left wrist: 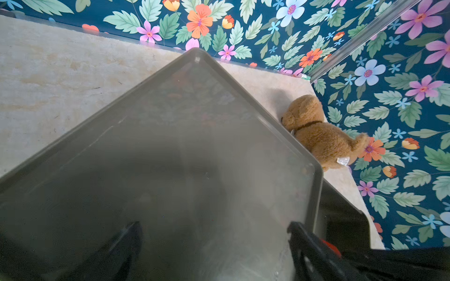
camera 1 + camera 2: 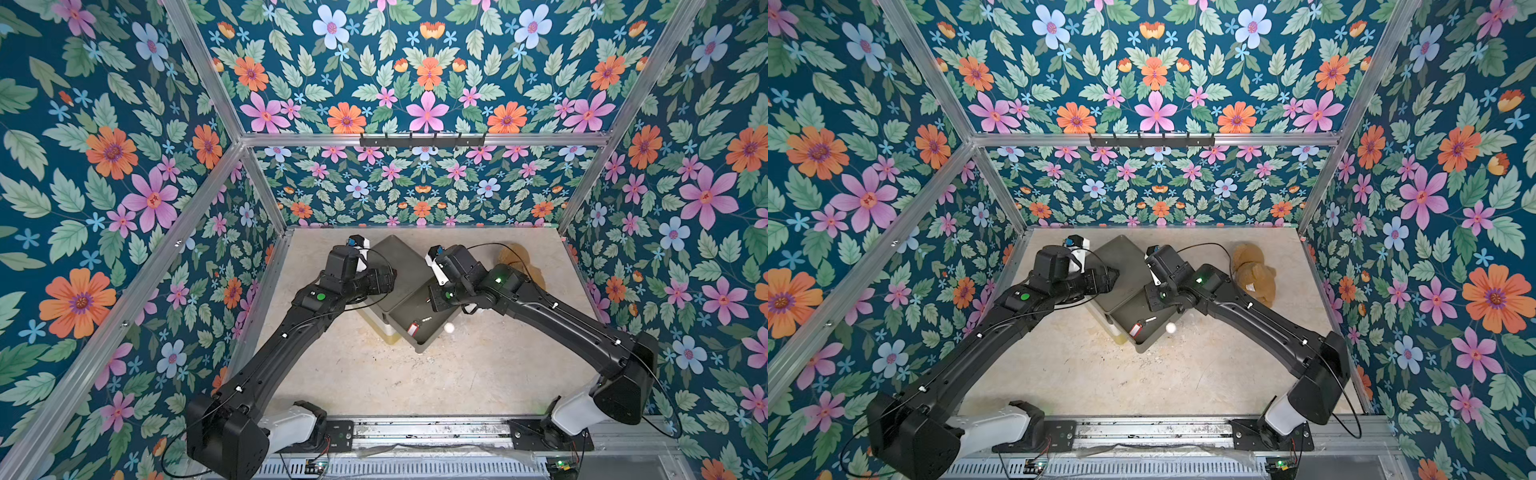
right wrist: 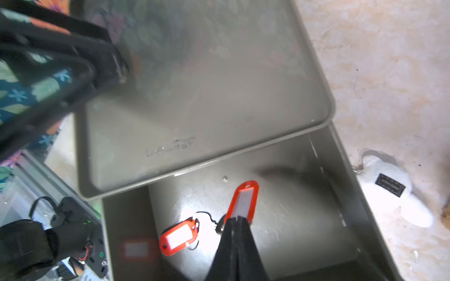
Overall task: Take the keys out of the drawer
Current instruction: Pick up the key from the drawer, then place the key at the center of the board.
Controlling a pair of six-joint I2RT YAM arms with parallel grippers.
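Note:
The olive drawer (image 3: 304, 219) stands pulled out of its olive cabinet (image 3: 207, 97), toward the table's front in both top views (image 2: 419, 347). Two of the keys show inside it, each with a red tag. My right gripper (image 3: 237, 219) is down in the drawer, shut on one end of one red tag (image 3: 243, 199). The other red tag (image 3: 179, 237) lies flat on the drawer floor beside it and also shows in both top views (image 2: 412, 329). My left gripper (image 1: 214, 231) hangs open over the cabinet top (image 1: 170, 146), fingers wide apart.
A brown plush toy (image 2: 1254, 274) lies on the table right of the cabinet, near the wall. A white plush toy (image 3: 394, 192) lies against the drawer's right side. A black hook rail (image 2: 422, 140) is mounted high on the back wall.

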